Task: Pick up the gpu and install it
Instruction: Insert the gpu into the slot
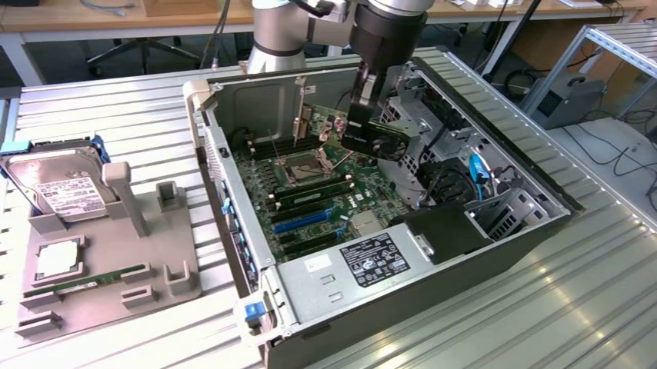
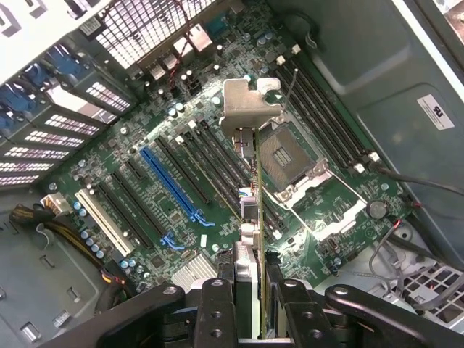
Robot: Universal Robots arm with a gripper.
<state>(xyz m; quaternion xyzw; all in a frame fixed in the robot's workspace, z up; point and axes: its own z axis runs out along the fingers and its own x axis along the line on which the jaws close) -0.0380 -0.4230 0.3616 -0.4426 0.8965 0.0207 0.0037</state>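
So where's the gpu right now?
In the exterior view the gpu is gripped by the pincer, hovering over the motherboard near the empty CPU socket inside the open computer case.

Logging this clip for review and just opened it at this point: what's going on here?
The robot arm's gripper is closed on the gpu, holding it on edge inside the open computer case, above the motherboard. The card is not seated in any slot yet. Outside the case, on the exterior view's left, a hard drive and a memory stick sit in a gray holder.
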